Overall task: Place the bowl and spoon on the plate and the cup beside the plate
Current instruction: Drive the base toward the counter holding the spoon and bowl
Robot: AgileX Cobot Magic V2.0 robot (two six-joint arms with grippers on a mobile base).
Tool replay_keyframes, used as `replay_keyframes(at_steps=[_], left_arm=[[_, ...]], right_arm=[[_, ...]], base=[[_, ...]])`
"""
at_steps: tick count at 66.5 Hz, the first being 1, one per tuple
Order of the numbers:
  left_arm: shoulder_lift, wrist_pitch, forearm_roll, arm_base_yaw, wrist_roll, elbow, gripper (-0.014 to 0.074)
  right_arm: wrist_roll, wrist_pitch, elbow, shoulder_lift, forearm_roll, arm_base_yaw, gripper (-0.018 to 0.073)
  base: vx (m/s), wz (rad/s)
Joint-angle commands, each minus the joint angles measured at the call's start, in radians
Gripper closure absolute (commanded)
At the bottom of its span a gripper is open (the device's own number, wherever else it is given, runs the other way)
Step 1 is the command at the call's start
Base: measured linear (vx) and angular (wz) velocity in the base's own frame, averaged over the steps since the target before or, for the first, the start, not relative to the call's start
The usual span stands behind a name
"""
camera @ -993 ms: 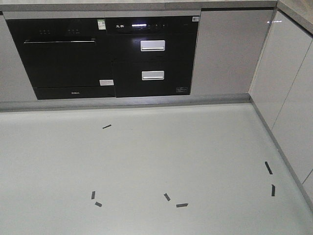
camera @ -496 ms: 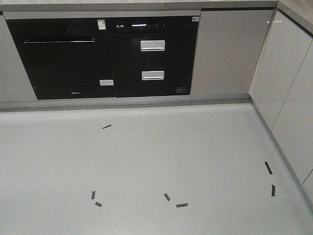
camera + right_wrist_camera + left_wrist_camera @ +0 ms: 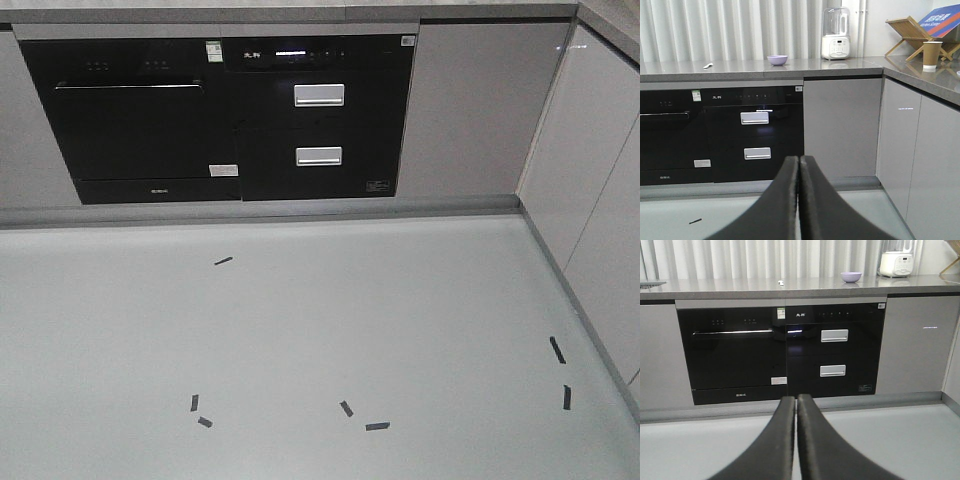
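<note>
Right wrist view: right claw's two fingers pressed together, empty. Bowl and spoon lie apart on the bench, cup on its right wing; plate unseen. Best to drive closer, raise arms, spread 1 claw before reaching.

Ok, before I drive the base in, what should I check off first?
1. Left gripper empty: ok, shut on nothing.
2. Right gripper empty: ok, shut on nothing.
3. Bowl found: ok, upright on the back counter.
4. Spoon found: ok, on that counter, left of the bowl.
5. Cup found: ok, upright on the side counter.
6. Plate found: cannot tell, not in any view.
</note>
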Motion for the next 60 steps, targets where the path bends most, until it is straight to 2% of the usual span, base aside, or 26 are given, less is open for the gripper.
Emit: replay_keyframes(at_steps=[1,60], left_arm=[[-0.014,-0.067,-0.003,-0.006,-0.003,-0.017,0.0603],[-0.014,-0.067,-0.003,-0.006,-0.003,-0.017,0.0603]], right_arm=[[-0.006,-0.071,0.007,-0.006,-0.009,0.002,0.0565],[-0.006,-0.071,0.007,-0.006,-0.009,0.002,0.0565]], base=[[0.1,0.03],[0.14,0.0]])
